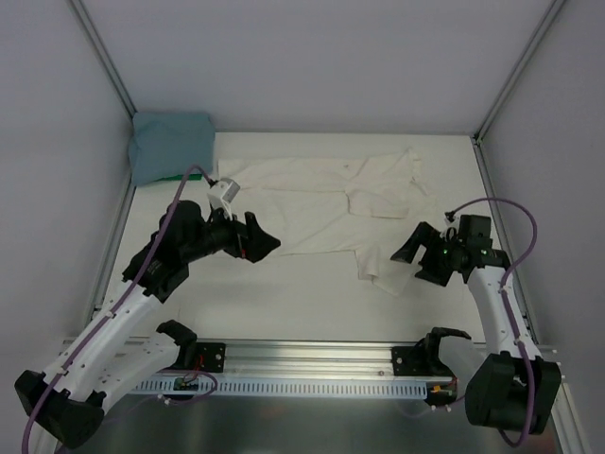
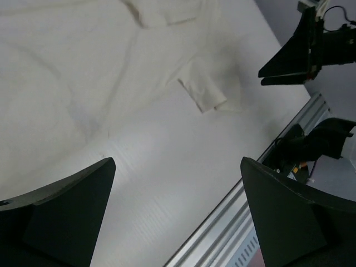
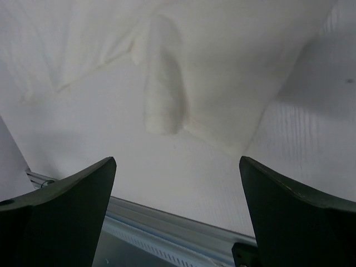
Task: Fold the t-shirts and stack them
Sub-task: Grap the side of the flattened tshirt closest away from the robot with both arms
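Observation:
The cream t-shirt (image 1: 321, 203) lies spread out and rumpled across the middle of the white table, one sleeve (image 1: 378, 274) reaching toward the front right. It also shows in the left wrist view (image 2: 83, 67) and the right wrist view (image 3: 222, 67). The teal-blue t-shirt (image 1: 170, 145) lies folded in the far left corner. My left gripper (image 1: 263, 242) is open and empty, held above the cream shirt's near left edge. My right gripper (image 1: 410, 257) is open and empty, just right of the sleeve.
Grey walls with metal corner posts (image 1: 104, 66) close in the table at the back and sides. A slotted aluminium rail (image 1: 312, 364) runs along the near edge between the arm bases. Bare table (image 1: 302, 303) lies between shirt and rail.

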Controlling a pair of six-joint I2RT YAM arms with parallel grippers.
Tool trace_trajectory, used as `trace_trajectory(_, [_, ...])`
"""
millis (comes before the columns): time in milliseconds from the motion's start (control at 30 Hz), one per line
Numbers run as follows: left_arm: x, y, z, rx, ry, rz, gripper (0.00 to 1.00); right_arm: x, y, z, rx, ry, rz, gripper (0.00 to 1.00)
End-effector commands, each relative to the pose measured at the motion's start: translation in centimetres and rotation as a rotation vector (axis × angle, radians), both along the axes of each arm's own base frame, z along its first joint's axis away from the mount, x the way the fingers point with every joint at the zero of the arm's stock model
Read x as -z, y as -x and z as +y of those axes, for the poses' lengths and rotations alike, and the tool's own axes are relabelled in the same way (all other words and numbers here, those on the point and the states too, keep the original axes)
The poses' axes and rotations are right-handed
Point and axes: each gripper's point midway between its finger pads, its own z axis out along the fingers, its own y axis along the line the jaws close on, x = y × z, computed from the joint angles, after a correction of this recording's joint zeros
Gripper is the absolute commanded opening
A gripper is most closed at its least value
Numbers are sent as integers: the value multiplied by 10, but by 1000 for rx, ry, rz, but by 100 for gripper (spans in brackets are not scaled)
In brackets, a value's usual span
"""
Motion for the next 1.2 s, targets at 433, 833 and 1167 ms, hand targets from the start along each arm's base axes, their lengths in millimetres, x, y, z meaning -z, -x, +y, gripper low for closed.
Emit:
trace_trajectory(433, [97,56,27,-50,-27,230,99,71,61,6,77,-21,181,91])
trace_trajectory(833, [91,51,25,-51,-24,218,99,96,58,7,100,-21,234,79])
trace_trajectory(1167, [89,49,26,-54,-39,208,99,119,47,6,103,-7,283,69])
